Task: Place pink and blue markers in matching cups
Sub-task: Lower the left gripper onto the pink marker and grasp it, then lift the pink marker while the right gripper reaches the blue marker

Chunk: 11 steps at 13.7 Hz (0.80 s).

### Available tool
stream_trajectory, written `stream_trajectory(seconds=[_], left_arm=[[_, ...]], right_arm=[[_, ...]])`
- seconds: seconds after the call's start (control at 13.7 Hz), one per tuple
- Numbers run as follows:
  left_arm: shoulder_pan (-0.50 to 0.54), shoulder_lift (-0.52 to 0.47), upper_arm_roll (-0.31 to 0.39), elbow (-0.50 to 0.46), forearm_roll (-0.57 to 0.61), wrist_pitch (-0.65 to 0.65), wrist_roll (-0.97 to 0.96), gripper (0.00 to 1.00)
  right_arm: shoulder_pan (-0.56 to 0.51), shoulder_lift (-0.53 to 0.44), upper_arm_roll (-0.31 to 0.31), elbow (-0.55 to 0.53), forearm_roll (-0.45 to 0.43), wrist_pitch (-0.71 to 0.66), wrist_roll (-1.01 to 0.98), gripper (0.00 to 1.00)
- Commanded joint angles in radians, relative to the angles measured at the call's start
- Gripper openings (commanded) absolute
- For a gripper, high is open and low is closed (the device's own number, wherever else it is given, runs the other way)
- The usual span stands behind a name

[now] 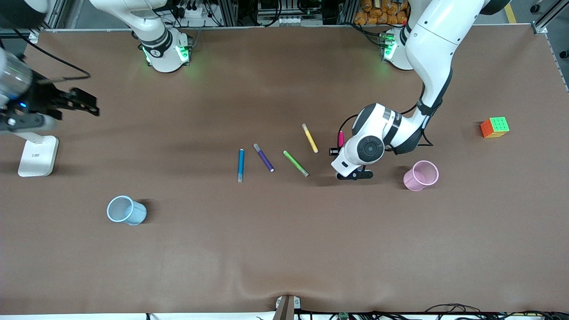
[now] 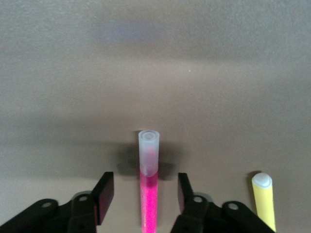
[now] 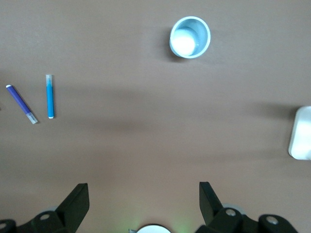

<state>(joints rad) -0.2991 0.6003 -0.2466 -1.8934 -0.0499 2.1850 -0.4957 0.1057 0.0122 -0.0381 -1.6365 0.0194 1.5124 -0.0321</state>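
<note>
The pink marker (image 1: 341,138) lies on the table beside the yellow pen, mostly hidden under my left hand. In the left wrist view the pink marker (image 2: 148,194) runs between the two fingers, pale cap outward, with a gap on each side. My left gripper (image 1: 343,162) is open, low over it (image 2: 145,194). The pink cup (image 1: 421,175) stands nearby, toward the left arm's end. The blue marker (image 1: 240,165) (image 3: 49,96) lies mid-table. The light blue cup (image 1: 126,210) (image 3: 190,37) stands nearer the front camera. My right gripper (image 1: 91,104) (image 3: 144,204) is moving, open and empty, high over the right arm's end.
A purple pen (image 1: 263,157), a green pen (image 1: 296,163) and a yellow pen (image 1: 310,138) (image 2: 264,199) lie between the blue and pink markers. A colour cube (image 1: 494,127) sits at the left arm's end. A white stand (image 1: 38,155) sits under the right gripper.
</note>
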Motion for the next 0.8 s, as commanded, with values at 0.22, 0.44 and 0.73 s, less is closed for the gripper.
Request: stream_trajectory(seconds=[0.22,0.44,0.73], left_arm=[[0.0,0.029,0.003,0.019,-0.013,0.001,0.054,0.0],[0.012,0.029,0.004,0.034,0.004,0.005,0.085,0.0],[0.046,-0.01,0.012,0.112,0.004,-0.138,0.056,0.0]], right_arm=[[0.123,0.095,-0.005,0.004,-0.003,0.089,0.17,1.0],[0.17,0.152,-0.005,0.004,-0.003,0.149,0.242,1.0],[0.248,0.244,-0.005,0.004,-0.003,0.27,0.355,1.0]])
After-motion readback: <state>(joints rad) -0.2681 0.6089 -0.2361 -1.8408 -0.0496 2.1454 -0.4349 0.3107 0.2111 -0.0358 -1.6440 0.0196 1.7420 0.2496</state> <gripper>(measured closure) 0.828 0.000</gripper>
